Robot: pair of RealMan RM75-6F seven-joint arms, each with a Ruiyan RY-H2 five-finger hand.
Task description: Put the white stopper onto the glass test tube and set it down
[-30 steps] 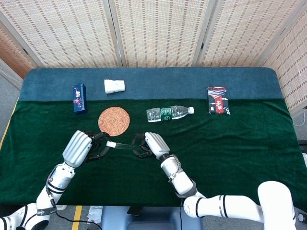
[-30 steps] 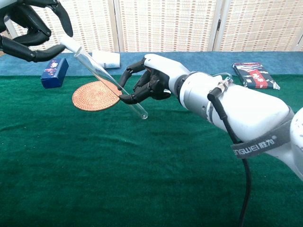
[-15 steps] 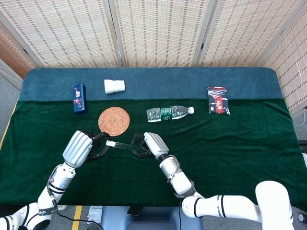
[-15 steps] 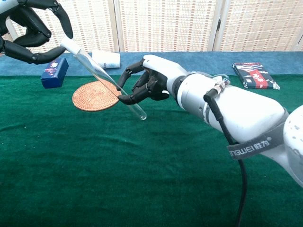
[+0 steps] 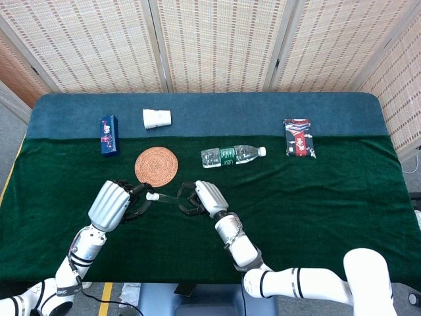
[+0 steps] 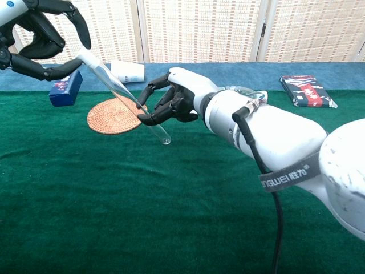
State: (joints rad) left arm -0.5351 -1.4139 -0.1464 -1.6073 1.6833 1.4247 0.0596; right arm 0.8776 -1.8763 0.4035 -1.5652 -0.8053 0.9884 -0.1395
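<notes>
The glass test tube (image 6: 126, 97) (image 5: 167, 197) slants above the green cloth, its closed end low and to the right. The white stopper (image 6: 86, 57) (image 5: 152, 195) sits on its upper left end. My right hand (image 6: 170, 103) (image 5: 201, 197) pinches the tube near its lower half between dark fingertips. My left hand (image 6: 37, 41) (image 5: 113, 202) is at the stopper end. One of its fingers lies against the stopper from below and the others arch above it.
A round woven coaster (image 5: 156, 166) lies just behind the hands. Further back are a lying plastic water bottle (image 5: 233, 155), a tipped white paper cup (image 5: 156, 118) and a blue box (image 5: 109, 135). A dark packet (image 5: 298, 138) lies at the far right.
My right hand has shifted left with the tube, bringing the stopper end closer into my left hand. The tube's lower end has moved left and sits a little steeper.
</notes>
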